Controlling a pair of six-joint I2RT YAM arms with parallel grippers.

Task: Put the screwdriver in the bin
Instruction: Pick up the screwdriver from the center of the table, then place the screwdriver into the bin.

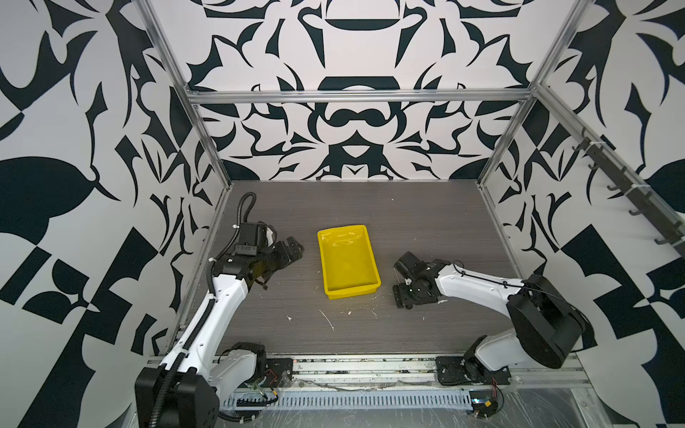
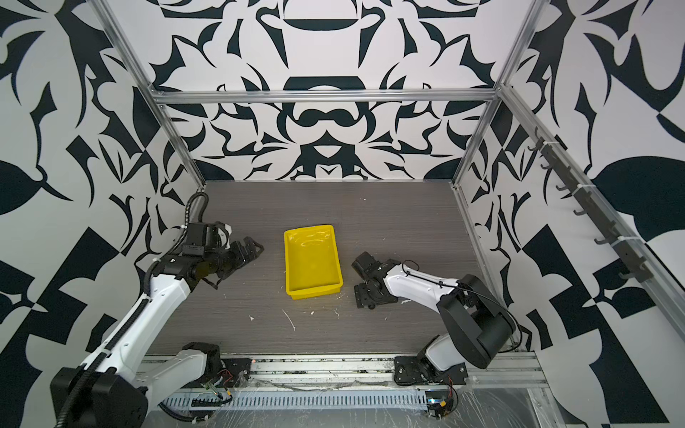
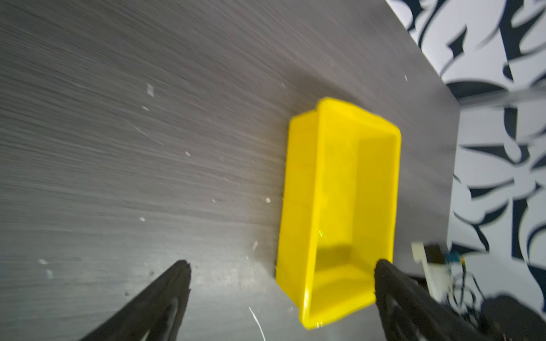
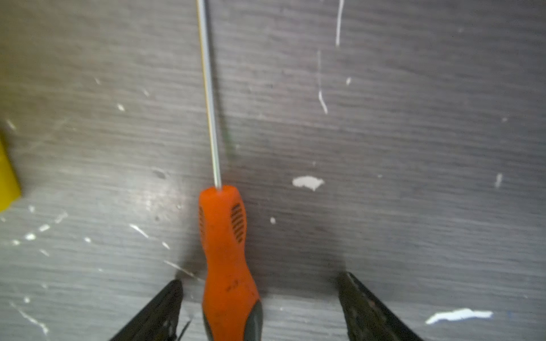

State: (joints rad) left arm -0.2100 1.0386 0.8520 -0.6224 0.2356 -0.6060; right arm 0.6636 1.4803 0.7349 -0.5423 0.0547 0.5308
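Straddling screwdriver [image 4: 225, 251] handle, right gripper [image 4: 260, 280] spread wide, not touching it.

Overhead pair, wrist close-ups, shared bin [image 1: 348, 259]

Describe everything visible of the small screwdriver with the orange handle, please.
The slim screwdriver with an orange plastic-looking handle has dark ribbed grip patches, a dark grey butt end and a thin silver metal shaft, whose tip runs out of the right wrist view. It lies flat on the grey wood-grain table, its handle between the open black fingers of the right tool, nearer one finger, seemingly touching neither. The top views do not show it.
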